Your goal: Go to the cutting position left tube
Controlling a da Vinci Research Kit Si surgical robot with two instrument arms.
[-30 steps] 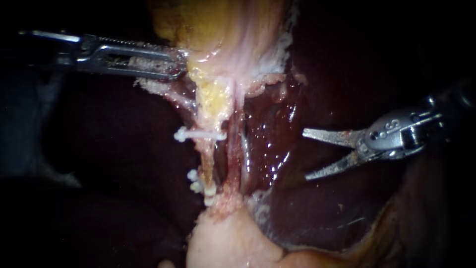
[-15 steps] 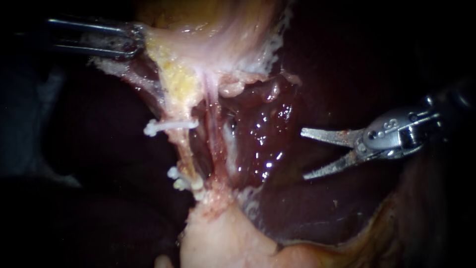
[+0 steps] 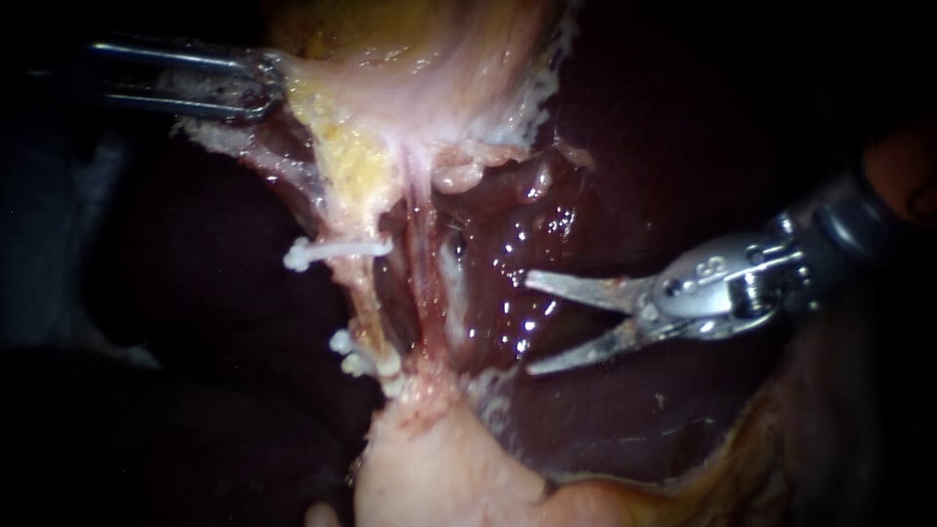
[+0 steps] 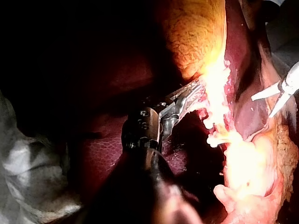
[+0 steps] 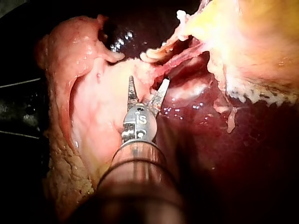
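Fatty tissue [image 3: 429,478], pale and lumpy, lies closest to the camera. Beyond it, my right instrument [image 3: 528,324] has its two blades spread apart over the glistening liver [image 3: 605,410]. They grip nothing and sit near the tubes without touching them. The left tube [image 3: 363,293] runs between an upper clip [image 3: 332,251] and lower clips [image 3: 363,359]. Farthest back, my left instrument [image 3: 264,86] is clamped on the stretched gallbladder [image 3: 410,88] edge.
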